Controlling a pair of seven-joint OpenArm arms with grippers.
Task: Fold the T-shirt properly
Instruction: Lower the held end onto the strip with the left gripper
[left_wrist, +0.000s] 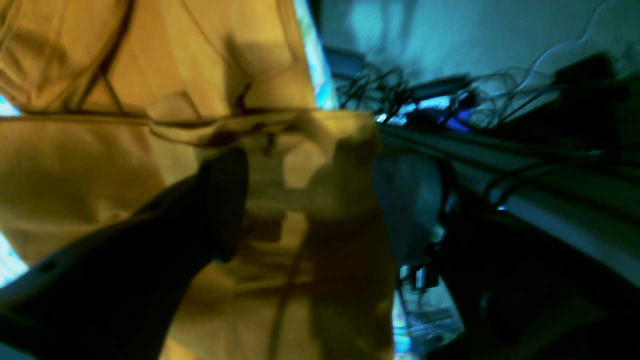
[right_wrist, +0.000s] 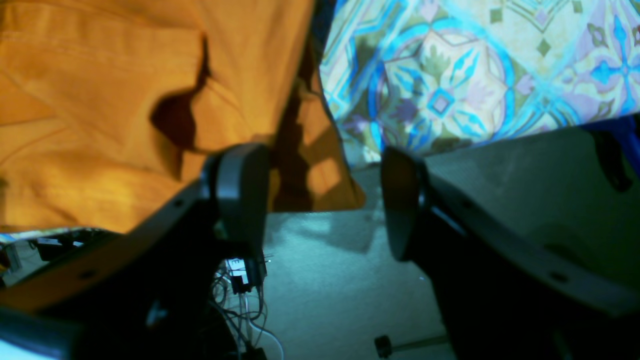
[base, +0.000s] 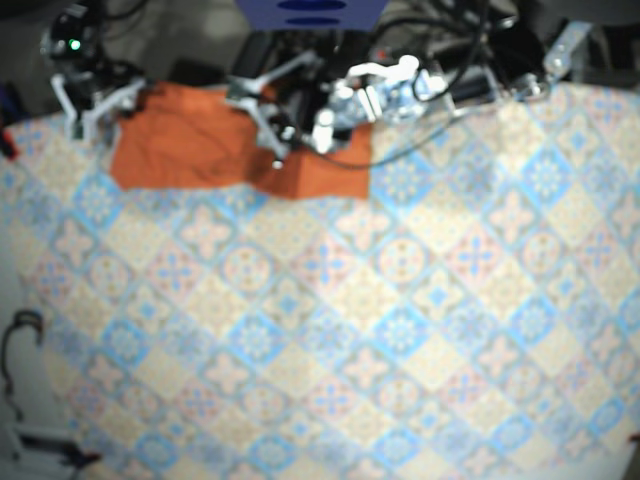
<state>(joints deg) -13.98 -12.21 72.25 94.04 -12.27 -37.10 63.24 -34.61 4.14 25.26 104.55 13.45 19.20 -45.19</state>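
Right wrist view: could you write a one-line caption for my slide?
Open, empty right pincer facing a corner of the orange T-shirt on the patterned tablecloth.

Quick count: one orange T-shirt. One desk, with one patterned tablecloth over it. Two claws, the left claw and the right claw, with two fingers each. The cables are too tangled to count.
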